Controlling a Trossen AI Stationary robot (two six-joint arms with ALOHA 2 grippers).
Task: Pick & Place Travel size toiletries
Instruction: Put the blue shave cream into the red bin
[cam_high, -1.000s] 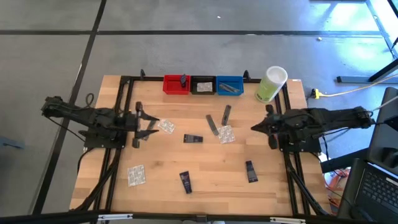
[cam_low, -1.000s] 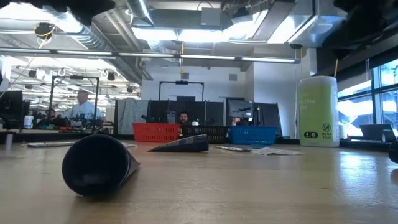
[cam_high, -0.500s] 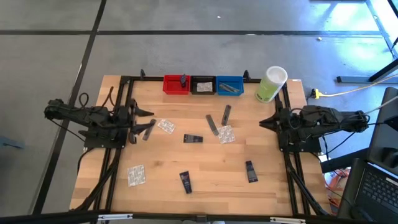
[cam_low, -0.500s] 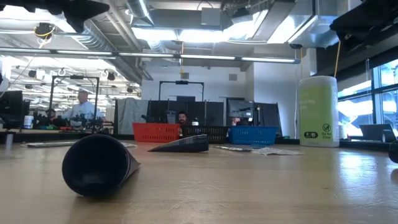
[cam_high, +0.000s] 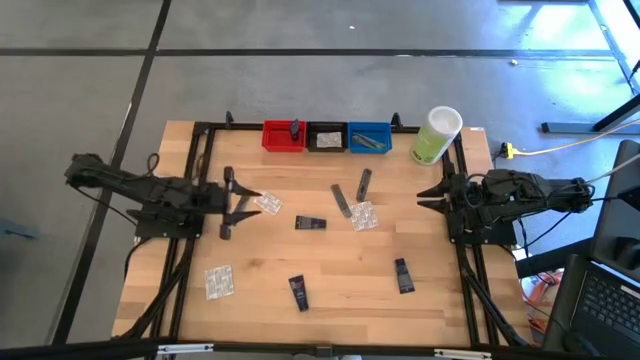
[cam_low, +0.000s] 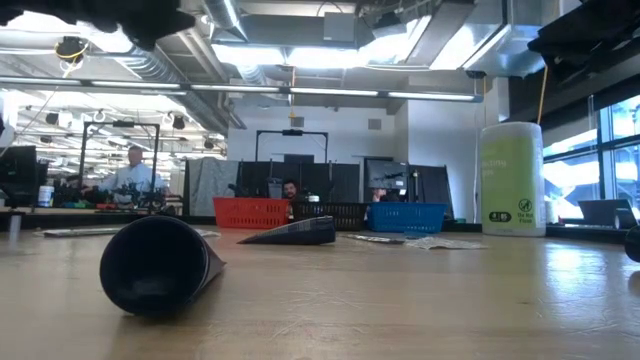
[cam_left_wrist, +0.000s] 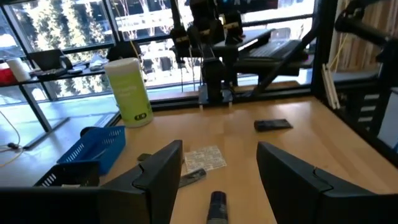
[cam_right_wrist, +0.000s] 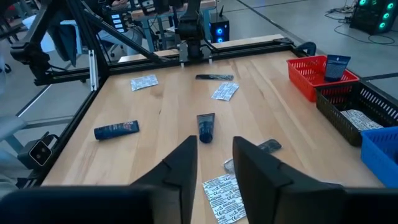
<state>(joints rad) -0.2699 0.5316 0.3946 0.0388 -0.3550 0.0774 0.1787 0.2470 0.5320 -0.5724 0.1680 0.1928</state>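
Jaws parted on both arms – pale-green container (cam_low: 512, 179) label too blurred to read.

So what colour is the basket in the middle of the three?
Black: the middle bin, between red and blue ones, clearest from the high view.

Three bins (cam_high: 327, 136) line the desk's (cam_high: 330, 265) back edge, a cylindrical container (cam_high: 435, 135) to their right. Toiletries (cam_high: 310, 223) lie scattered across the desk's middle and front, between the left hand (cam_high: 240, 203) and right hand (cam_high: 428, 196).

Wooden table (cam_high: 330, 270): toiletries (cam_high: 310, 223), three bins (cam_high: 326, 137), green container (cam_high: 436, 135).
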